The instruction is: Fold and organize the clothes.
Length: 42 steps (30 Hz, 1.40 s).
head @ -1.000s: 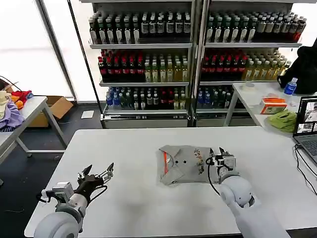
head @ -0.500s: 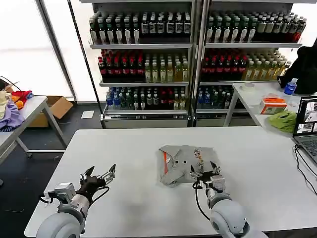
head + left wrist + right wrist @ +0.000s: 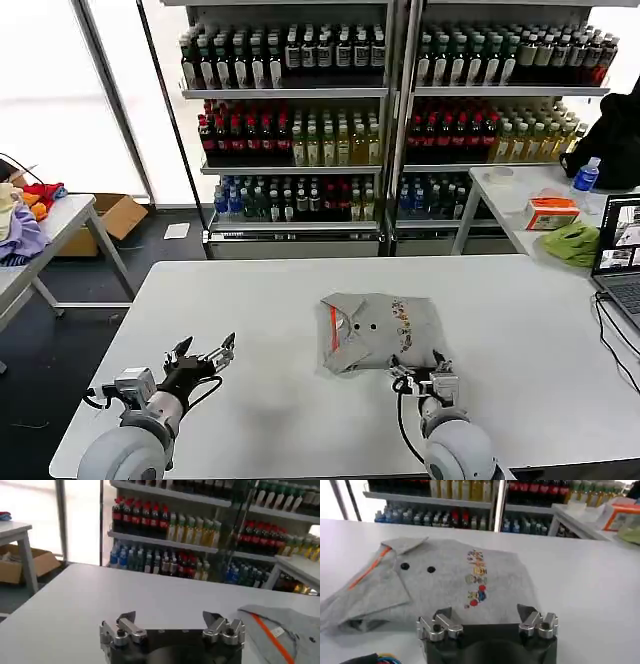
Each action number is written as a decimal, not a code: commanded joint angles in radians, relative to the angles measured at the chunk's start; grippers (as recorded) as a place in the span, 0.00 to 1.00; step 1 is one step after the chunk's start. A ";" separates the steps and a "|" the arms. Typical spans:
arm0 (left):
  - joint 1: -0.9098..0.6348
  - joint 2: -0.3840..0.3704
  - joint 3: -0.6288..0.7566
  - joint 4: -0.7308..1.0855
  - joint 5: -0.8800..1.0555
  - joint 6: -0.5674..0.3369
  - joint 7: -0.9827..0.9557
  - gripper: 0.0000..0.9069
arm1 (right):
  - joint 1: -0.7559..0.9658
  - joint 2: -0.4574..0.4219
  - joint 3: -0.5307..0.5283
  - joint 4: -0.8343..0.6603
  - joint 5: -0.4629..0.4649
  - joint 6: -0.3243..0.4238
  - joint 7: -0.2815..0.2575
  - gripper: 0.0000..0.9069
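A light grey shirt (image 3: 378, 330) lies folded into a rough square at the middle of the white table (image 3: 270, 300), its orange-red neck stripe on the left and a small multicoloured print on the right. In the right wrist view the shirt (image 3: 445, 582) shows two dark buttons and the print. My right gripper (image 3: 418, 368) is open just in front of the shirt's near edge, holding nothing; its jaws (image 3: 485, 615) stand wide apart. My left gripper (image 3: 200, 352) is open over bare table at the front left, and in its wrist view (image 3: 169, 620) the shirt's corner (image 3: 285, 630) lies off to one side.
A laptop (image 3: 620, 245) with cables sits at the table's right edge. A side table at the right carries a lime-green cloth (image 3: 572, 243) and an orange box (image 3: 551, 212). Drink shelves (image 3: 390, 110) stand behind. Another table with coloured garments (image 3: 22, 215) is at the far left.
My right gripper has drawn back from the shirt's right side toward the table's front edge, leaving the shirt lying flat. The left gripper has barely shifted.
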 commanded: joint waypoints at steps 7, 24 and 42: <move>0.015 0.004 -0.001 -0.004 0.000 0.000 0.001 1.00 | -0.033 0.014 0.090 0.025 0.231 -0.006 0.065 1.00; 0.087 -0.003 -0.016 -0.046 0.014 0.001 0.000 1.00 | 0.364 0.082 0.010 -0.161 0.180 -0.008 0.022 1.00; 0.146 -0.060 -0.033 -0.066 0.042 0.000 0.005 1.00 | 0.488 0.202 -0.124 -0.405 0.187 -0.007 -0.005 1.00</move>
